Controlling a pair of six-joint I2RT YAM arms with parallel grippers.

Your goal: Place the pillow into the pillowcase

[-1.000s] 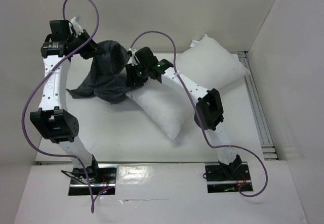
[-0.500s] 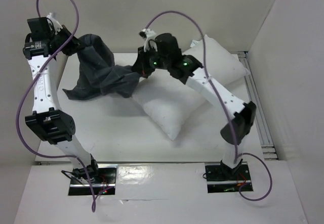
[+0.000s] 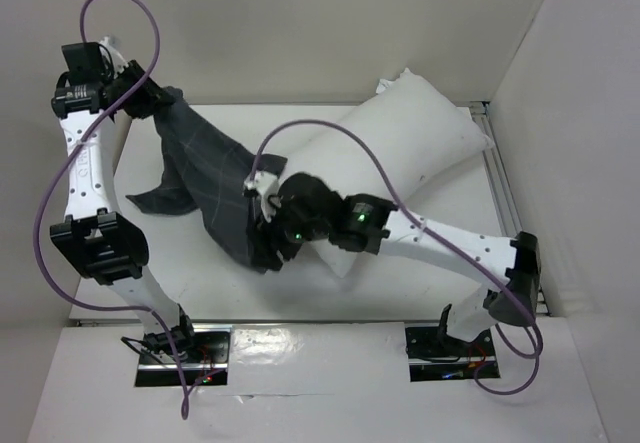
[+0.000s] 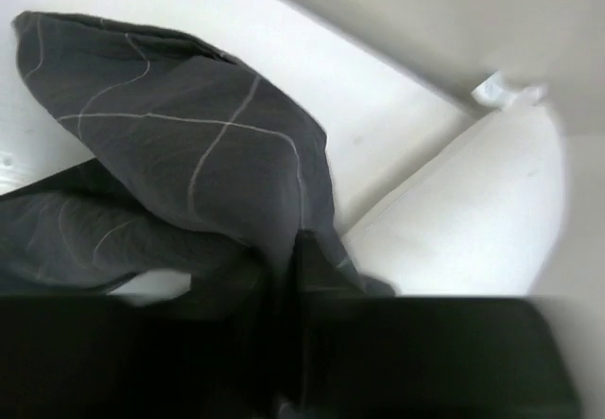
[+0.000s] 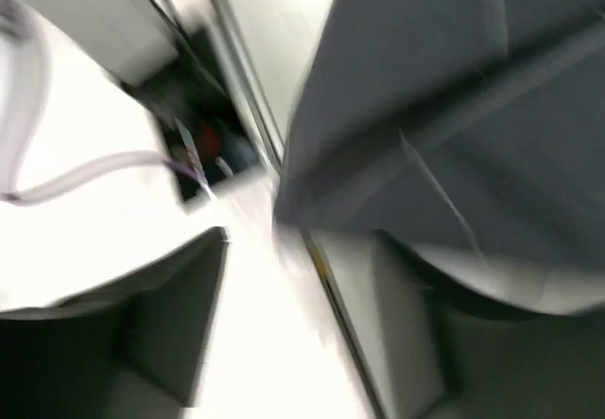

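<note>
Left gripper (image 3: 155, 103) clamps the pillowcase (image 3: 215, 188) by a raised corner; right gripper (image 3: 268, 243) (blurred) stands apart at its near edge; pillow (image 3: 400, 143) lies touching it, tag (image 3: 385, 85) unreadable.

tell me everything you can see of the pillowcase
The pillowcase is dark charcoal-grey cloth with a thin light grid of lines, soft and creased. It is drawn out in a slanting band. Its far corner hangs lifted from the left gripper, which pinches it. Its near end hangs spread out at the right gripper, against the near-left end of the white pillow. Whether the right gripper grips it is unclear. A loose flap lies on the white table.
</note>
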